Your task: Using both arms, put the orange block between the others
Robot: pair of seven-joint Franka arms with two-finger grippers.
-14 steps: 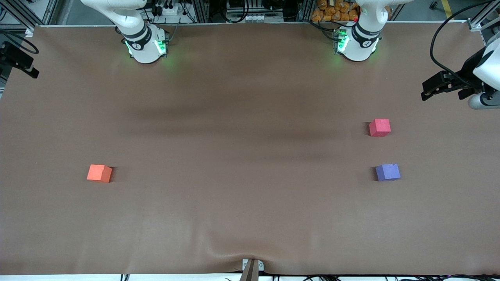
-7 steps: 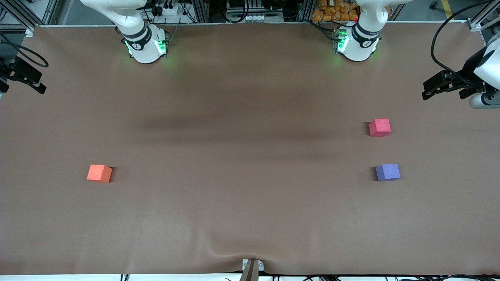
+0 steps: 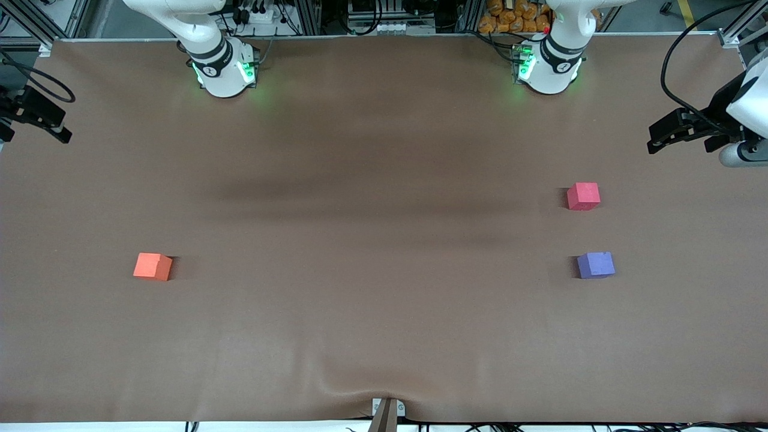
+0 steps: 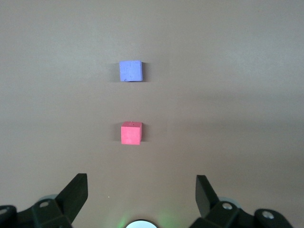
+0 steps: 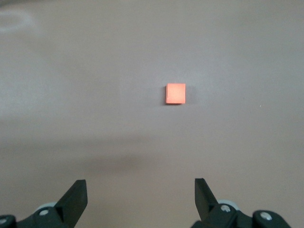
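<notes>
You've got the orange block [image 3: 152, 266] sitting alone on the worktop [image 3: 372, 252] toward the right arm's end, nothing touching it. Red cube [image 3: 583, 196] and purple cube [image 3: 596, 264] are toward the left arm's end, apart, purple nearer the front camera. Left claw [image 4: 141, 192] is up over the worktop edge at its end, fingers apart, empty. Right claw [image 5: 141, 192] likewise at its end, fingers apart, empty.

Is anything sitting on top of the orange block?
No. The orange block has a bare top, also plain in the right wrist view. It sits alone on the brown table cover. Its underside is hidden.
</notes>
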